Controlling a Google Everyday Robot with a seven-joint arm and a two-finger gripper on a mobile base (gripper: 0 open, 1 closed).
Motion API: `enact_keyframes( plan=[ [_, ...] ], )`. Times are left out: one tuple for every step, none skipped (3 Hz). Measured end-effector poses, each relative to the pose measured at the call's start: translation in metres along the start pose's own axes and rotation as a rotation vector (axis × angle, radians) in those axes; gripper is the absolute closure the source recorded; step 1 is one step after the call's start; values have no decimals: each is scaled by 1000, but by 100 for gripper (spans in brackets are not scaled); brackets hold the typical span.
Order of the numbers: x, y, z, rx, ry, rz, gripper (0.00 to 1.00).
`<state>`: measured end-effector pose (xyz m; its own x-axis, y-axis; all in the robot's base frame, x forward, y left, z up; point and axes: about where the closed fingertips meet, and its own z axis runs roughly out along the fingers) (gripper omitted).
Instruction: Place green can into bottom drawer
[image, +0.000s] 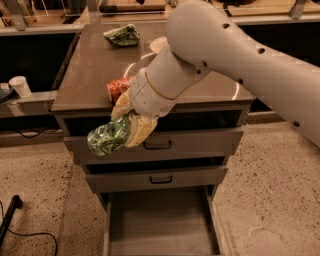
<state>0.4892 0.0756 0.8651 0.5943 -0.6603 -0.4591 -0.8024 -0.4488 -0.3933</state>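
My gripper (122, 131) is shut on the green can (107, 137), a shiny green drink can held tilted on its side. It hangs in front of the cabinet's top drawer face, left of its black handle, well above the floor-level drawer. The bottom drawer (161, 225) is pulled open below, showing a plain flat grey interior with nothing in it. The can is up and to the left of that opening. My white arm (235, 55) reaches in from the upper right over the cabinet top.
On the brown cabinet top (90, 70) lie a red soda can (118, 88) on its side, a crumpled green foil bag (121, 35) at the back and a pale bowl (159, 44) partly behind my arm. Two shallower drawers (160, 177) are slightly open. A white cup (20, 86) stands at left.
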Motion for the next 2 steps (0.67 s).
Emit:
enact_keyframes(
  plan=[
    [33, 52, 61, -43, -87, 150, 100],
    [67, 114, 137, -72, -194, 336, 100]
  ],
)
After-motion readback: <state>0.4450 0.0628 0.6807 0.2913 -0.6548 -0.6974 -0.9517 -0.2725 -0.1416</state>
